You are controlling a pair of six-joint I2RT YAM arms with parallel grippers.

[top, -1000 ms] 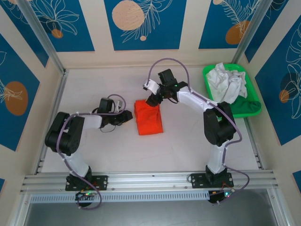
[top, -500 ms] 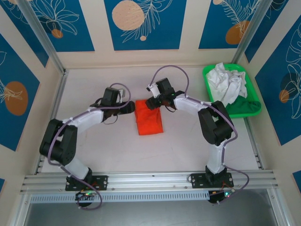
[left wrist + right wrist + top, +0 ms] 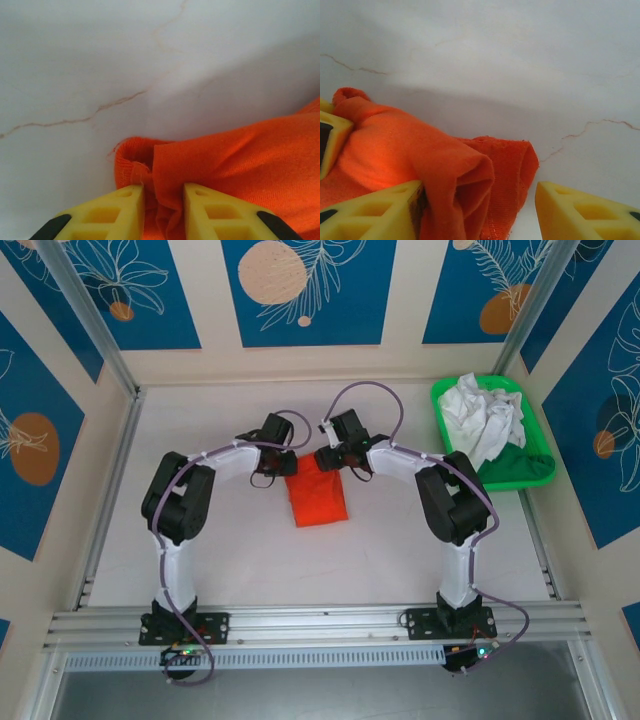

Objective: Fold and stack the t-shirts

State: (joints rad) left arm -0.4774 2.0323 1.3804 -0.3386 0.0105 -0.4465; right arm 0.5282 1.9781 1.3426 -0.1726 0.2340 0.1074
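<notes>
The orange shirt (image 3: 318,498) lies folded on the surface (image 3: 220,540), its 12 o'clock edge hidden beneath the left end effector (image 3: 163,190), clamped on a corner fold, and the right end effector (image 3: 479,194), apart around bunched cloth. The white shirt (image 3: 485,412) lies crumpled in the tray (image 3: 530,472) at 2 o'clock.

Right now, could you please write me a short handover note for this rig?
Left gripper: shut on the far-left corner of the folded orange-red cloth t-shirt.
Right gripper: open, straddling a fold at its far edge.
Crumpled white cloth t-shirt: in the green plastic tray, far right.
Done: orange-red shirt partly folded, mid-table.
To do: finish it, fold the white one, stack both.
</notes>
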